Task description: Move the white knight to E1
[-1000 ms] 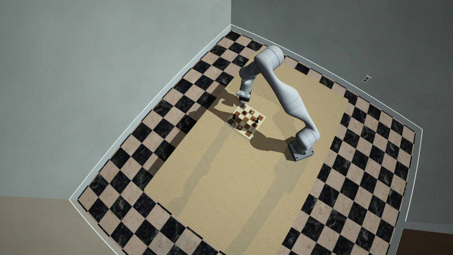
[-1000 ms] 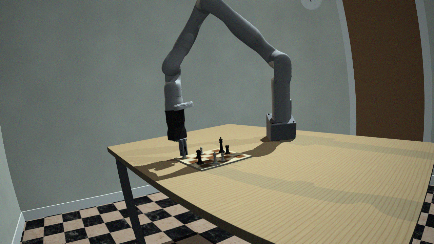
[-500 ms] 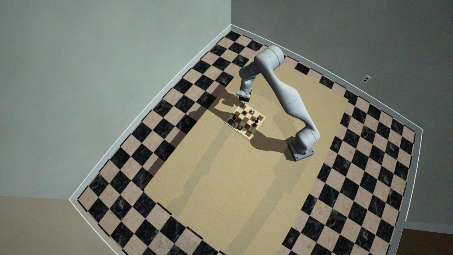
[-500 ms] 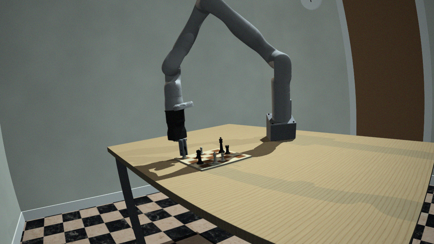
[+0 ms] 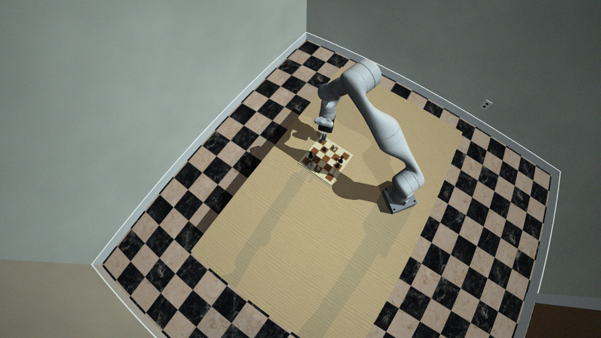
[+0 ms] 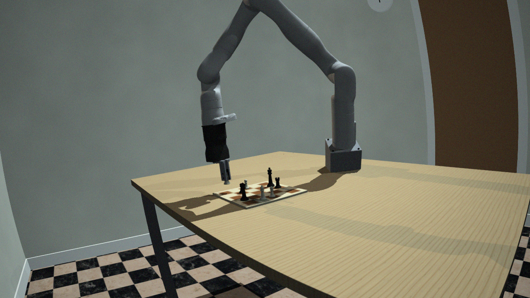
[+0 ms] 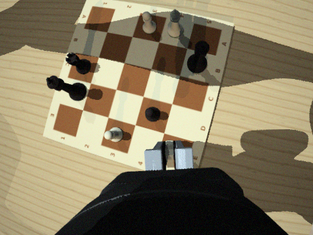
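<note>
I see the gripper (image 7: 169,158) closest to the wrist camera, its black housing filling the lower part of that view. The two fingers stand nearly together, clenched on the white knight (image 6: 226,181). In the exterior view, the piece's pale base shows just below the fingertips, hanging above the board's (image 7: 208,111) left corner and not touching it. From the wrist view the knight itself is hidden between the fingers.

Past the fingers, on the board: a white pawn (image 7: 113,134) stands on a brown square in the nearest rows, with a black pawn (image 7: 152,113) one square diagonally beyond it. Further left, two tall black pieces (image 7: 72,90) stand near the left edge, on neighbouring squares. To the right, in shadow, stands a stout black piece (image 7: 197,59). On the far rows, a white pawn (image 7: 149,23) and a grey-looking taller piece (image 7: 174,23) stand side by side. All appear upright.

The board lies on a wooden table (image 6: 370,229). The arm's base (image 6: 329,163) is bolted on well beyond the board. I can read the edge letters well enough to name squares.
</note>
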